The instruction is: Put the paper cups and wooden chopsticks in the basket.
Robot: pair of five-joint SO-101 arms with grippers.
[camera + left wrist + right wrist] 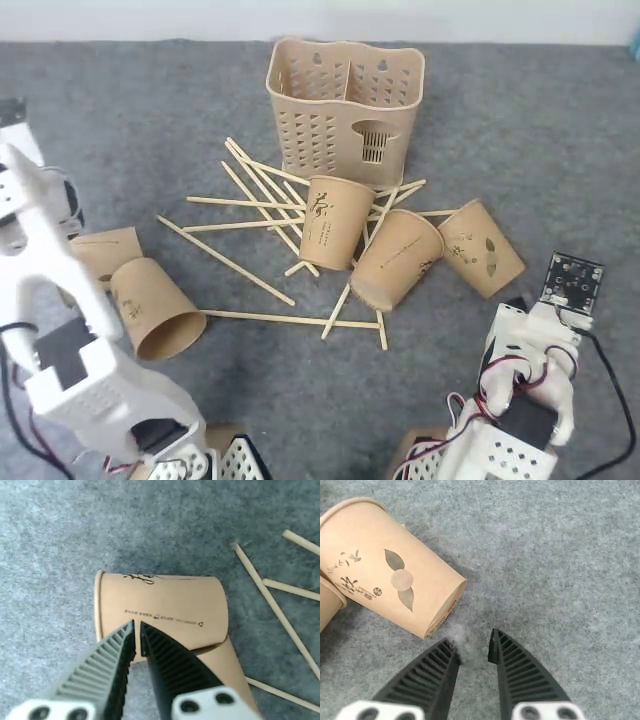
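Surface: grey carpet (150, 130) meeting white wall (300, 18) at 12 o'clock.
Left gripper (136, 626): hovering clenched, empty, over paper cups (160, 305), 9 o'clock.
Centre: wooden chopsticks (226, 260) lying before the basket (345, 105).
Right gripper (472, 642): hanging released by a cup (390, 575), 4 o'clock.
Open room: carpet spreading at 6 o'clock.

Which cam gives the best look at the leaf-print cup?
Right wrist view: the leaf-print cup lies on its side just ahead of the open right claw, with its print and near rim plain. The high view has it whole but farther off, rightmost of all. The left wrist view faces two other cups.
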